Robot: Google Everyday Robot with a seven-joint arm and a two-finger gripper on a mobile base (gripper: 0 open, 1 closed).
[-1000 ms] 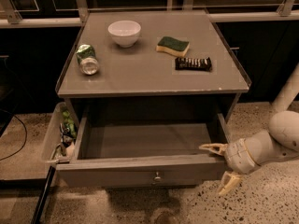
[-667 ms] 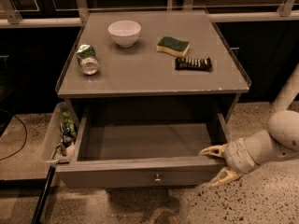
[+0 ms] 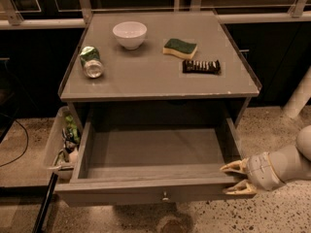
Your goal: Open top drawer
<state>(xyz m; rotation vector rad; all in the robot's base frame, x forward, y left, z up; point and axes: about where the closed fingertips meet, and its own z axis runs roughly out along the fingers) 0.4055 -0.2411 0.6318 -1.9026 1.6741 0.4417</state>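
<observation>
The top drawer [image 3: 155, 191] of the grey cabinet is pulled far out and is empty inside. Its flat front panel has one small round metal knob [image 3: 165, 196] at centre. My gripper [image 3: 236, 177] is at the drawer's front right corner, with one cream finger [image 3: 233, 167] above the front panel's top edge and the other lower by the panel's right end. The fingers are nearly closed and hold the panel's edge. The white arm runs off to the right. No other drawers show in this view.
On the cabinet top stand a white bowl [image 3: 129, 34], a green sponge [image 3: 180, 48], a dark snack bar [image 3: 201, 66] and a tipped can [image 3: 91, 62]. A clear bin [image 3: 58, 144] with packets hangs at the cabinet's left. Speckled floor lies around.
My gripper has shifted slightly right and its lower finger has come up closer to the drawer's right front corner. The drawer stays pulled out.
</observation>
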